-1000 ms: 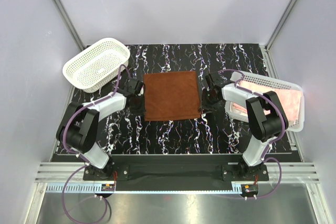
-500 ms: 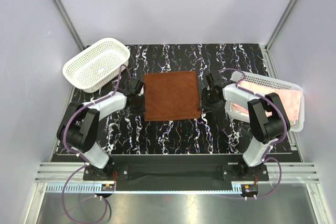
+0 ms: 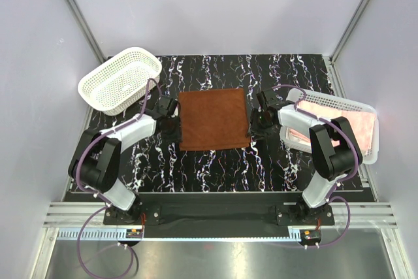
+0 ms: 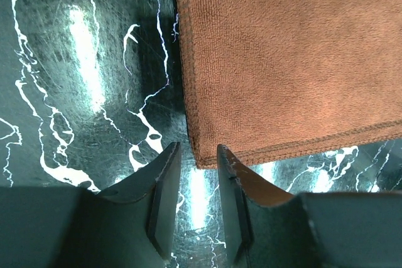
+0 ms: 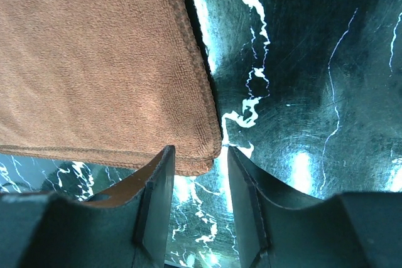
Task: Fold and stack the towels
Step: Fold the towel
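A brown towel (image 3: 214, 119) lies flat on the black marbled table. My left gripper (image 3: 171, 121) is low at the towel's left edge. In the left wrist view its jaws (image 4: 198, 155) stand a little apart, with the towel's corner (image 4: 202, 158) just at the tips and not clamped. My right gripper (image 3: 256, 122) is low at the towel's right edge. In the right wrist view its jaws (image 5: 200, 152) are open around the towel's other near corner (image 5: 204, 161), with a gap on the right side. Pink towels (image 3: 356, 125) lie in a white tray.
An empty white perforated basket (image 3: 121, 80) stands at the back left. The white tray (image 3: 326, 100) holding the pink towels sits at the right edge, close behind my right arm. Frame posts and grey walls enclose the table.
Both grippers have shifted only slightly along the towel's side edges. The towel lies as before.
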